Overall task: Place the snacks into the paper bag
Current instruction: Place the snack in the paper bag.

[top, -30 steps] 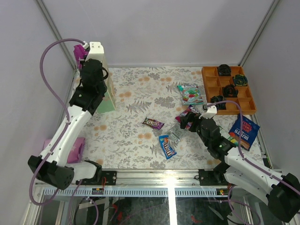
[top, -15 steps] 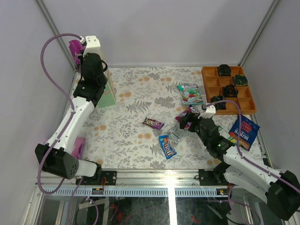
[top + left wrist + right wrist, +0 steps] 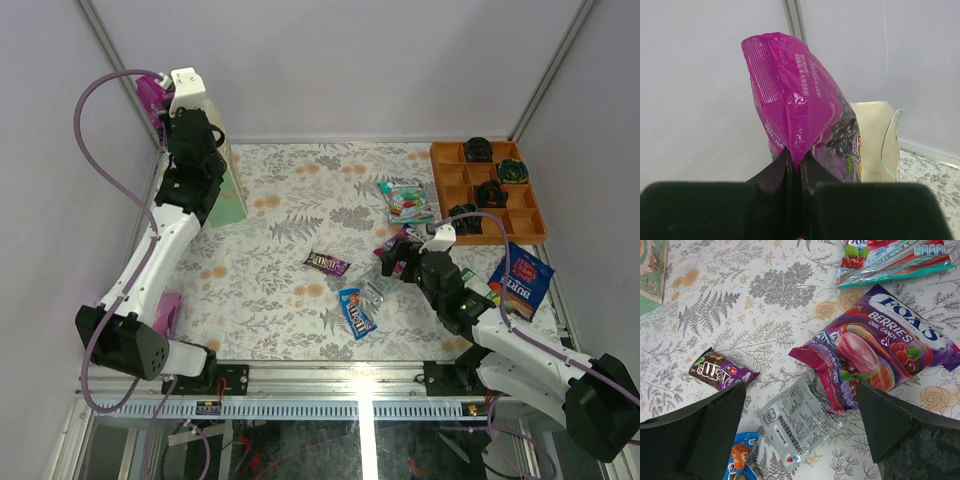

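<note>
My left gripper (image 3: 796, 157) is shut on the lower edge of a magenta bag (image 3: 800, 105), held high at the far left (image 3: 152, 97) beside the upright cream and mint paper bag (image 3: 229, 195), whose top shows just right of the magenta bag (image 3: 874, 140). My right gripper (image 3: 800, 386) is open, low over a silver wrapper (image 3: 800, 420) and touching nothing. Around it lie a purple berry-sweets bag (image 3: 875, 355), a dark candy bar (image 3: 720, 371) and a blue candy packet (image 3: 742, 460). A clear green-red sweets bag (image 3: 407, 200) lies farther back.
An orange compartment tray (image 3: 437, 175) with dark round objects stands at the far right. A blue BURTS crisp bag (image 3: 520, 280) lies near the right edge beside my right arm. A flat pink item (image 3: 165, 318) lies at the near left. Grey walls enclose the table.
My left arm has lifted the magenta bag higher and toward the far-left corner, beside the paper bag. My right gripper has stayed over the silver wrapper, still open.
</note>
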Tool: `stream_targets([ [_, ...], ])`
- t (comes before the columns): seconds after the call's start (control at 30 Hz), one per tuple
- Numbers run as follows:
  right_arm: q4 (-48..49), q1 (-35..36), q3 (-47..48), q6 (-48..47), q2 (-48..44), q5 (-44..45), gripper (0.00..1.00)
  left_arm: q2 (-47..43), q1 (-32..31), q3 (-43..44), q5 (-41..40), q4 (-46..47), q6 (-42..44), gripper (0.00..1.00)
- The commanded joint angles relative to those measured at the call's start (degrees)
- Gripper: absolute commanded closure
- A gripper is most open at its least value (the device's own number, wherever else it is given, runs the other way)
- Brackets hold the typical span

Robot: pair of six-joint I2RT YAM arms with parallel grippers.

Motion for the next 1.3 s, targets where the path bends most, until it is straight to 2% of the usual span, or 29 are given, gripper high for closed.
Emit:
stream_targets([
  [0.0,3.3,0.5,0.5,0.3,0.5,-0.1,0.01,0.5,0.5,2.2,-2.2,13.3,-1.2,1.0],
  [0.33,4.3,0.5,1.0,0.4,3.3,-0.8,0.01,4.0,0.5,0.4,-2.3,22.6,2.9,1.0],
  [0.7,4.3,0.5,0.9,0.1,3.3,-0.3,0.01,9.8,0.5,-2.7,-2.1,25.6,1.9,1.0],
  [0.87,4.3,0.5,1.3,0.1,4.1,-0.6,0.01,10.7,0.5,-4.4,-1.4,26.0,1.8,1.0],
  [1.0,4.3,0.5,1.3,0.2,4.0,-0.5,0.01,9.5,0.6,-6.0,-1.2,22.9,-2.3,1.0],
  [1.27,4.3,0.5,1.2,0.4,3.3,-1.3,0.01,4.4,0.1,-14.8,1.8,20.9,-6.9,1.0],
])
